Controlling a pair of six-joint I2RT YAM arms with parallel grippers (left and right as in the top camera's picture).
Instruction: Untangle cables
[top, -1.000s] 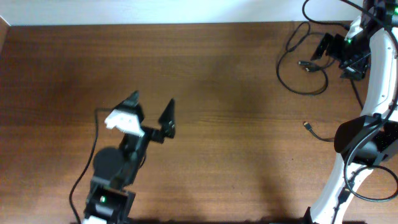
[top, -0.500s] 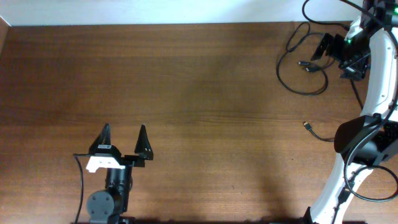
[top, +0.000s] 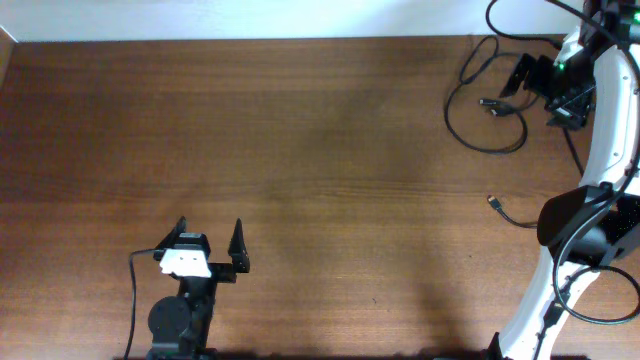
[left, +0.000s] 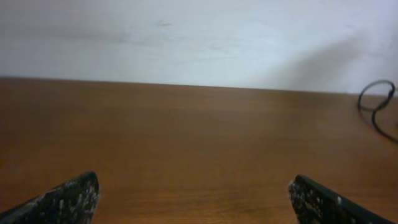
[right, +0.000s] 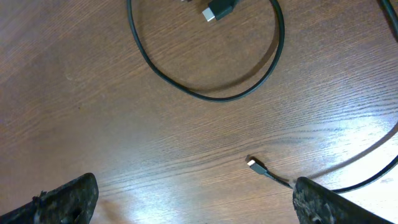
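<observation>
The left arm sits folded low at the near edge of the table (top: 300, 150). Its gripper (top: 210, 230) points at the far wall, jaws wide apart and empty. The right arm reaches into the far right corner, its gripper (right: 193, 185) open and facing down, holding nothing. The cables lie on the table beneath it: a loop (right: 211, 98) and, clear of it, a cord's plug end (right: 254, 164).

Overhead: far cable (top: 490, 150) partly hidden under right arm (top: 603, 120); near cable (top: 508, 215) vanishes behind arm base; plugs too small to ID. R wrist: loop (right: 214, 98) cut by top edge. L wrist: cable blurry, cut at right edge.
</observation>
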